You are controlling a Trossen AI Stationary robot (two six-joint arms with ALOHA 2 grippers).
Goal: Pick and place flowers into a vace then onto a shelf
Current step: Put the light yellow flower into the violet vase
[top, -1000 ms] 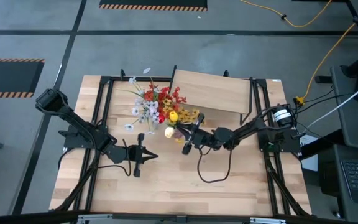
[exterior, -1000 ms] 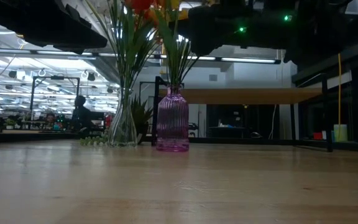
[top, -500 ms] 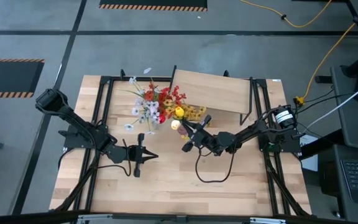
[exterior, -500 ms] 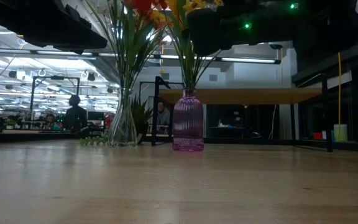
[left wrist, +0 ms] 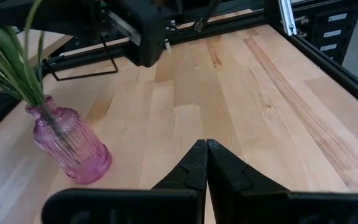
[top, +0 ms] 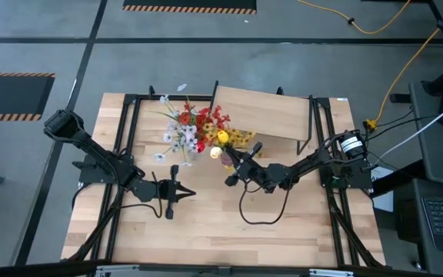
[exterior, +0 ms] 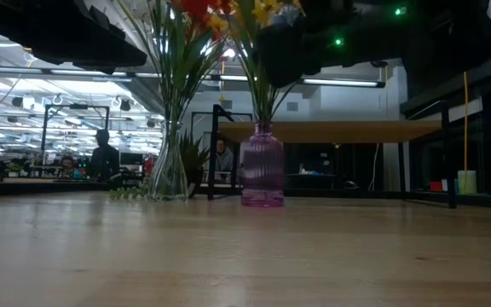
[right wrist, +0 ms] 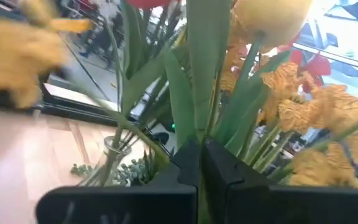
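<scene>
Right end effector (top: 231, 171): closed on the green stems of the flowers (right wrist: 272, 93) standing in the pink ribbed vase (exterior: 262, 166), well above the vase neck; yellow and orange blossoms crowded the right wrist view.
Left end effector (left wrist: 205, 163): closed and empty, parked well above the tabletop (top: 206, 223), left of its middle, well apart from the vase.
Task objects: pink vase on the tabletop, just in front of the shelf (top: 264, 111); a clear glass vase (exterior: 169, 166) with a mixed bouquet (top: 187, 127) stood beside it.
Step in hand (judged): adjusting the flowers in the vase; a hold on stems alone seemed unlikely to lift it, so a grasp at the neck looked safer.
Edges: shelf front edge and black legs lay directly ahead; the vase base would need to clear that edge.
Open room: the right and near tabletop offered room; the bouquet crowded the left.
</scene>
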